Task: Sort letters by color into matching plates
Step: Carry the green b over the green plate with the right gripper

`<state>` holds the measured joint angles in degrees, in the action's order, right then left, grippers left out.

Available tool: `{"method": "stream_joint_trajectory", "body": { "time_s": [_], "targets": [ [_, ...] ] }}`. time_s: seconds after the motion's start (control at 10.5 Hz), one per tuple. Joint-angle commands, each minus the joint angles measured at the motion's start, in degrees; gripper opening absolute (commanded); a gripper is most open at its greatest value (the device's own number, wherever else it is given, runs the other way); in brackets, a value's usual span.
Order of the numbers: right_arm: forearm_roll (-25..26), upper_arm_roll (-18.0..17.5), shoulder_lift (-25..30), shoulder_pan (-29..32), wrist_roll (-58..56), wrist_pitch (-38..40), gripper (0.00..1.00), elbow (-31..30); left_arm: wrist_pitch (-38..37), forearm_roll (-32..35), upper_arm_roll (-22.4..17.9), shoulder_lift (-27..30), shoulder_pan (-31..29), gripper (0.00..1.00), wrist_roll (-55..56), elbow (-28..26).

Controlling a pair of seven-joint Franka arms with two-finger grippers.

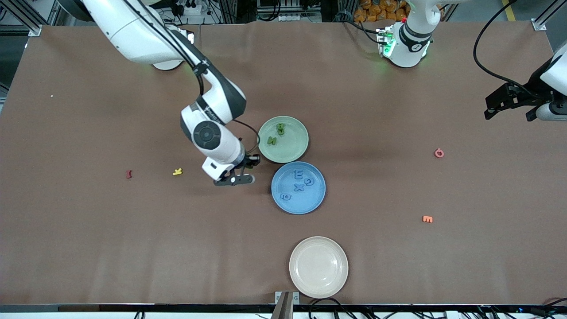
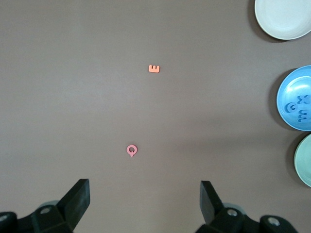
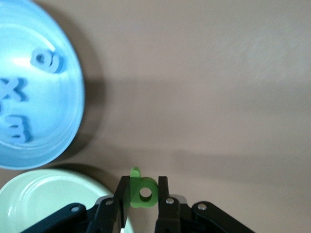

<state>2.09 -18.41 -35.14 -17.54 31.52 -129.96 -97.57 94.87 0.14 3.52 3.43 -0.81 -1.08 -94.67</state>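
Letters sorted so far, front view: two olive-green letters [image 1: 275, 134] lie in the pale mint green plate [image 1: 294, 150], four blue letters [image 1: 299, 184] in the medium blue plate [image 1: 310, 204] just nearer the camera. Brown matte table [image 1: 88, 243] offers wide bare ground around a cream-beige plate [image 1: 318, 266] at its near edge. Right gripper [image 1: 237, 175] hangs beside both plates; left gripper [image 1: 509, 104] waits over the left arm's end.

Left wrist view: fingers [image 2: 77, 199] spread wide above a pink Q [image 2: 131, 150] and orange E [image 2: 154, 68].

Right wrist view: fingers [image 3: 121, 194] pinch a small green letter [image 3: 142, 190] beside the mint plate's rim.
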Motion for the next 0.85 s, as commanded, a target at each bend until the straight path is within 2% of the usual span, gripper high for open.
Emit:
{"method": "stream_joint_trajectory", "body": {
  "time_s": [0.0,0.57,0.76],
  "targets": [
    [-0.2,-0.7,1.2,-3.5,6.3,0.1,0.00,-2.3,-0.3,-1.1,-0.1,0.1,-0.3,1.00,-1.7,0.2],
    [0.5,-2.4,2.0,-9.6,15.5,-0.4,0.00,-5.3,-0.3,-1.1,-0.1,0.1,-0.3,1.00,-1.7,0.2],
    [2.7,-2.4,1.9,-10.7,17.8,-1.5,0.00,-7.5,-0.3,-1.1,-0.1,0.1,-0.3,1.00,-1.7,0.2]
  ]
}}
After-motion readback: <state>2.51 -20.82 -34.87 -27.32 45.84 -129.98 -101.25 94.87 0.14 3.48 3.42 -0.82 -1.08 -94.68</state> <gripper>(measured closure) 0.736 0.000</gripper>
